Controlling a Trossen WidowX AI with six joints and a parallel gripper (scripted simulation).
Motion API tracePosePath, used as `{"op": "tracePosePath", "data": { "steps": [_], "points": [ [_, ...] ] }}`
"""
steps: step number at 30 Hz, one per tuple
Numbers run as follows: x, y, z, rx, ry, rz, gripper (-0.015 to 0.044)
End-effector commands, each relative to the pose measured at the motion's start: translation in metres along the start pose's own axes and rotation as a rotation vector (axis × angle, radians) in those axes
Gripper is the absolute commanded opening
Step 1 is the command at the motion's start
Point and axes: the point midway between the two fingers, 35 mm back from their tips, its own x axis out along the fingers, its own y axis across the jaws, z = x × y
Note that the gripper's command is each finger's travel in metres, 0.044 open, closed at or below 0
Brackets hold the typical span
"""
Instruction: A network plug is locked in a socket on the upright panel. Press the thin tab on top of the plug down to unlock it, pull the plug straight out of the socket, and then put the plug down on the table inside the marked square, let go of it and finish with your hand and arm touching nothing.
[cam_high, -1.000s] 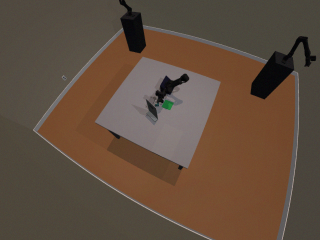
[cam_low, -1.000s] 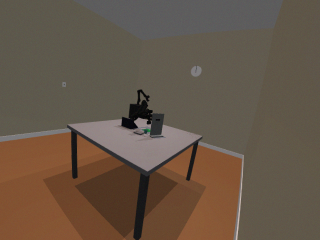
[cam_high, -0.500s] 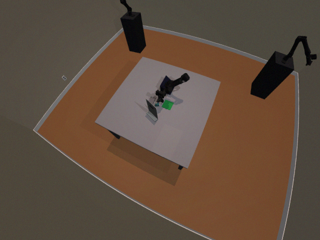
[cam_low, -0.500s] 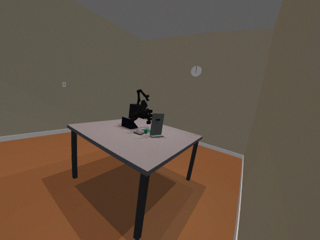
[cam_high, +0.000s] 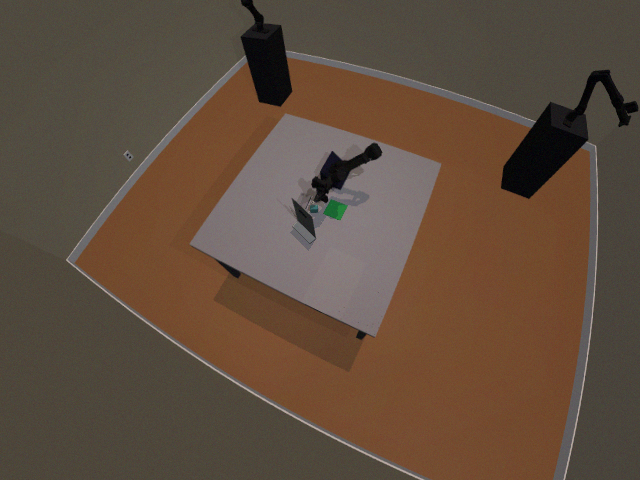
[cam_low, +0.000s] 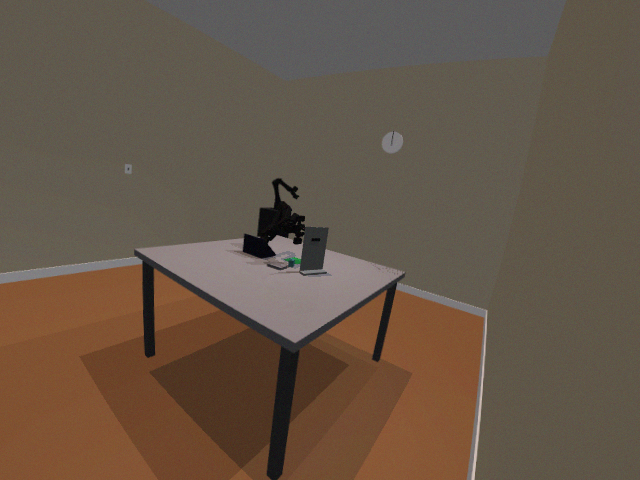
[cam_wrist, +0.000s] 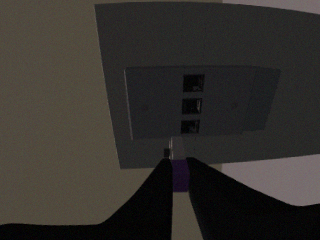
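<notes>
The plug (cam_wrist: 180, 175) has a purple body and a pale clear tip that points at the panel. My gripper (cam_wrist: 178, 166) is shut on the purple body, one black finger on each side. The upright grey panel (cam_high: 305, 219) (cam_low: 313, 255) (cam_wrist: 295, 105) carries a faceplate (cam_wrist: 160, 95) with three dark sockets in a row. In the wrist view the clear tip shows just below the lowest socket (cam_wrist: 190, 126), apart from it; all three openings are visible. The tab on the plug is too small to tell. The green marked square (cam_high: 336, 209) (cam_low: 296, 260) lies on the table beside the panel.
A small teal block (cam_high: 313, 209) (cam_low: 291, 262) stands between panel and square. A flat grey object (cam_low: 277, 265) lies nearby. A dark blue upright board (cam_high: 331, 161) (cam_low: 257, 245) stands near the arm. Two black pedestals (cam_high: 268, 64) (cam_high: 542, 149) with other arms stand off the table.
</notes>
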Motion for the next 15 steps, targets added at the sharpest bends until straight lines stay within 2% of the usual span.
{"op": "tracePosePath", "data": {
  "steps": [1,15],
  "points": [
    [-0.003,0.01,-0.002,-0.006,0.005,0.004,0.0],
    [-0.016,0.032,-0.006,-0.006,0.005,0.006,0.0]
  ]
}}
